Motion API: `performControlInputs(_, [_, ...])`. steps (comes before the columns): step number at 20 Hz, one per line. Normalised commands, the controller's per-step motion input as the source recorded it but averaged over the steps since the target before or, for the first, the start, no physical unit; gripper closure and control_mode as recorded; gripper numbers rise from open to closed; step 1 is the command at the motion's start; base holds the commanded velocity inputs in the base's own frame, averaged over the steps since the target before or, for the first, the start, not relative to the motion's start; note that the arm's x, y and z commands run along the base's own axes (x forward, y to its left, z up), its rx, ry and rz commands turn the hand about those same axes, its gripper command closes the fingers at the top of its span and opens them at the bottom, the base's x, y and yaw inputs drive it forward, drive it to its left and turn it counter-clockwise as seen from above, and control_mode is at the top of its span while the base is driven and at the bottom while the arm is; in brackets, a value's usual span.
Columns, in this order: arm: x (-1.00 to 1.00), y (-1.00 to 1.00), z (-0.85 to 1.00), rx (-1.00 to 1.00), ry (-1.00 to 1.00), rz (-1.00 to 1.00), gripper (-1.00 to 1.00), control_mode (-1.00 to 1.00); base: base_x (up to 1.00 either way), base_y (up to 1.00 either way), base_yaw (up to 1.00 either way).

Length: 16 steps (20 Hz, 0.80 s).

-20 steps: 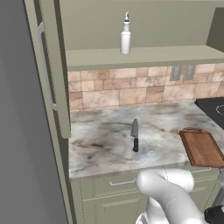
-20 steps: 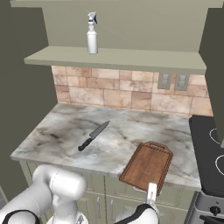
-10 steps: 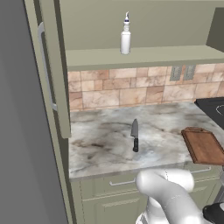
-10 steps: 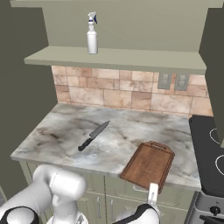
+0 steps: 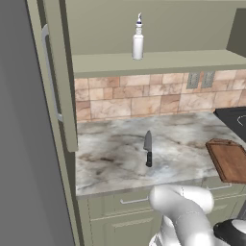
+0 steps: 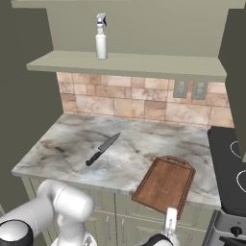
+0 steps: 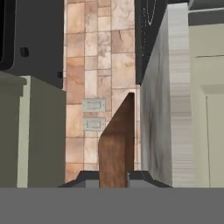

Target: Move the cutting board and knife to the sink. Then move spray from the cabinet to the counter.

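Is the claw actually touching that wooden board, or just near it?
Touching. In the hand view the cutting board runs edge-on down between the claw's two dark fingertips, which sit shut against both its faces.

Knife flat mid-counter, blade toward the tiled backsplash, black handle toward the front edge. Cutting board well right of the knife, cut off by the frame edge, near corner poking past the counter front. Spray upright on the cabinet shelf, above and behind the knife. Black stovetop behind the board. White arm low, in front of the drawers.
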Motion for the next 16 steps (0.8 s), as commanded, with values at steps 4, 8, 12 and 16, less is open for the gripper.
performControlInputs(4, [-0.41, 0.08, 0.42, -0.04, 0.00, 0.05, 1.00, -1.00, 0.00, 0.00, 0.00])
performControlInputs(8, [-0.35, 0.25, 0.45, -0.07, -0.02, 0.13, 1.00, -1.00, 0.00, 0.00, 0.00])
performControlInputs(12, [-0.30, 0.30, 0.45, -0.09, -0.03, 0.17, 1.00, -1.00, 0.00, 0.00, 0.00])
performControlInputs(16, [-0.21, 0.33, 0.42, -0.14, 0.00, 0.17, 1.00, -1.00, 0.00, 0.00, 0.00])
